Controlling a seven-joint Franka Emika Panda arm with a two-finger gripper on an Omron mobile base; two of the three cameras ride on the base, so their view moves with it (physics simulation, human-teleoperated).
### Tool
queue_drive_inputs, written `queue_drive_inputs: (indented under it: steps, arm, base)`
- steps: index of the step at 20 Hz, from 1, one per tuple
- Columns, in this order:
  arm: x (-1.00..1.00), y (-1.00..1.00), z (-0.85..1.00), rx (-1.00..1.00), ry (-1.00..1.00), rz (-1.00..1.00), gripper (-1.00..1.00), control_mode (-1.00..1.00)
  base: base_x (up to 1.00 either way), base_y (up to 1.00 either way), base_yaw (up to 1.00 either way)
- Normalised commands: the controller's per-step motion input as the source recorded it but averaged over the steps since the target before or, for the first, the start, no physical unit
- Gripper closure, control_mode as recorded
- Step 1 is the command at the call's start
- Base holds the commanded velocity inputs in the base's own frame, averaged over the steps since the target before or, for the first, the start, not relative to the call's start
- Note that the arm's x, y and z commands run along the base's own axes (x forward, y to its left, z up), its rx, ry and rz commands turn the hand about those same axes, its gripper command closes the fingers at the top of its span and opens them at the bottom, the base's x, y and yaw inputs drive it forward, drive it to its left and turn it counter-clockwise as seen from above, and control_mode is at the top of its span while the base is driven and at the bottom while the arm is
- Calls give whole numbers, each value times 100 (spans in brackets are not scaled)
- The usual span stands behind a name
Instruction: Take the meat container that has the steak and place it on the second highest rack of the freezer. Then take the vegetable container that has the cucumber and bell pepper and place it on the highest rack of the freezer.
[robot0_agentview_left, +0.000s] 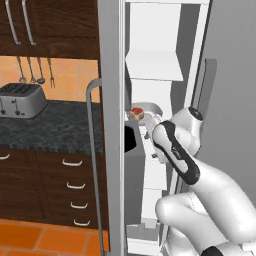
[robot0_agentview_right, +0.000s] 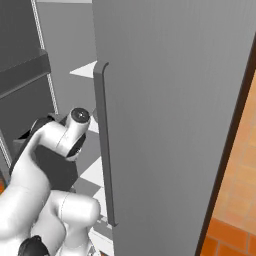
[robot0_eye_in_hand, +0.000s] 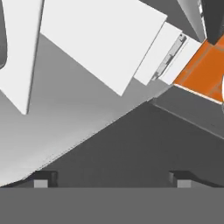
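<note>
Hand view first: I see the gripper (robot0_eye_in_hand: 112, 178) with its two small dark finger tips (robot0_eye_in_hand: 41, 178) standing far apart at the bottom of the picture, jaws spread wide and nothing between them, so the hand is released. Past the tips I look along a grey surface and slanting white interior panels of the freezer, with a patch of orange tiled floor (robot0_eye_in_hand: 203, 72) in the upper right corner.

From the left base view I see my white arm with dark joints (robot0_agentview_left: 175, 150) reaching into the tall grey freezer's narrow compartment with white shelves (robot0_agentview_left: 152, 65). Just beyond the wrist, on a white shelf at about mid-height, sits the shallow grey rounded meat container (robot0_agentview_left: 147, 108), and in it the pink-red steak with a pale rim (robot0_agentview_left: 136, 113). I cannot tell from here which rack that shelf is. The freezer's grey door (robot0_agentview_left: 112, 125) stands open edge-on, its long bar handle (robot0_agentview_left: 92, 160) toward me. Off to the left a silver toaster (robot0_agentview_left: 21, 100) rests on the dark speckled counter (robot0_agentview_left: 55, 127).

In the right base view a broad grey door panel with a vertical bar handle (robot0_agentview_right: 102, 145) stands just beside the arm.
</note>
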Motion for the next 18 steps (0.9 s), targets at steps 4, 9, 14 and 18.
queue_drive_inputs:
  steps: [4, 9, 14, 18]
  arm:
    - [-65, 95, 0, 7, 0, 15, -100, -100]
    - [-35, 100, 0, 2, 2, 14, -100, -100]
    - [-42, 80, 9, 3, 1, 16, -100, -100]
    - [-100, -9, 56, 1, 4, 3, -100, -100]
  base:
    - [0, 0, 0]
    - [0, 0, 0]
    - [0, 0, 0]
    - [0, 0, 0]
